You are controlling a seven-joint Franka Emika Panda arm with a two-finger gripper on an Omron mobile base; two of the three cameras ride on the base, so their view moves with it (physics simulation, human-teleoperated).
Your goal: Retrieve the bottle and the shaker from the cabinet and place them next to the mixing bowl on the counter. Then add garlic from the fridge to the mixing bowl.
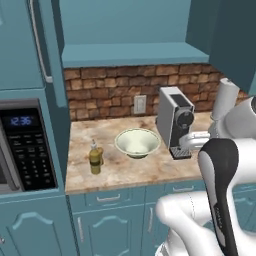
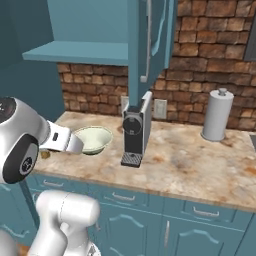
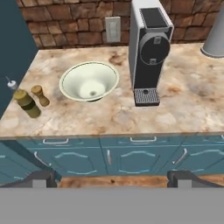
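Hand (image 3: 112, 181) hung spread and empty, back from the table (image 3: 183, 109), where the bottle (image 3: 25, 101) and shaker (image 3: 40, 95) stood just left of the bowl (image 3: 89, 81); garlic would likely be light, firm, papery, best pinched across its middle.

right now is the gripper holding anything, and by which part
Nothing is held: the gripper is open and empty, back from the counter where the bottle and shaker stand.

Stood before a brick wall (image 1: 110, 90), socket (image 1: 140, 104) at twelve o'clock; microwave (image 1: 22, 145) at nine, paper towel roll (image 2: 218, 115) at three.
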